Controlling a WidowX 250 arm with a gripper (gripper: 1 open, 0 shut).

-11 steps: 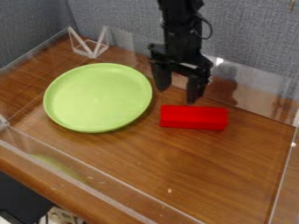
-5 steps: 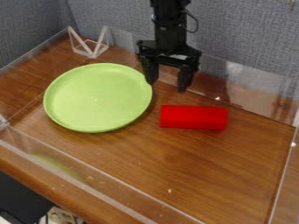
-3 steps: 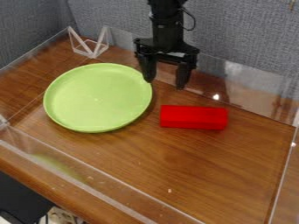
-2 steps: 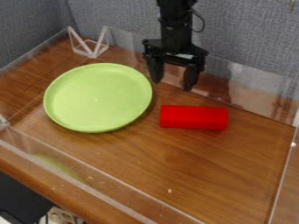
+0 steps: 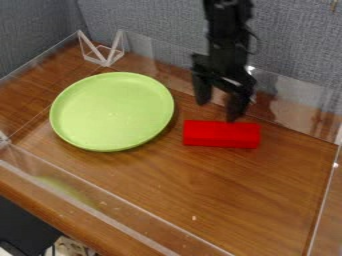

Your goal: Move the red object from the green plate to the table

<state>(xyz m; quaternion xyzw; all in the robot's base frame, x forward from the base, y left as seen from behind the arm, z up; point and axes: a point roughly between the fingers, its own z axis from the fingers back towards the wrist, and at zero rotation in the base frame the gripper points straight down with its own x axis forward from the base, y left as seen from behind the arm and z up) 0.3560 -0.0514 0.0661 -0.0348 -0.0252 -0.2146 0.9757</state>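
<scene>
Movement first: you see the gripper [image 5: 223, 98] now at upper right of centre in the frame, where a moment ago it hung further left, near the plate's upper right rim. It has slid rightward and its two dark fingers have turned about their own axis, so they now straddle a line just above the red block [image 5: 222, 134]. The jaws are spread wide with nothing between them, and the fingertips hang just above the block's upper edge, apart from it as far as you can tell.

The block has not shifted in any of the views. It lies flat on the table [image 5: 201, 200], right of centre, just beside the lower right rim of the green plate [image 5: 112, 110] but not on it. The plate is bare.

For the task, this means the red block is already off the plate and resting on the wood. You can't yet judge the job as done; the gripper's drift looks like a needed approach to the block rather than mere hovering.

Count for you: one gripper, one red block, one green plate, one table with clear walls around it, and one clear plastic corner piece [image 5: 102, 46] in the upper left, joined to the walls.
</scene>
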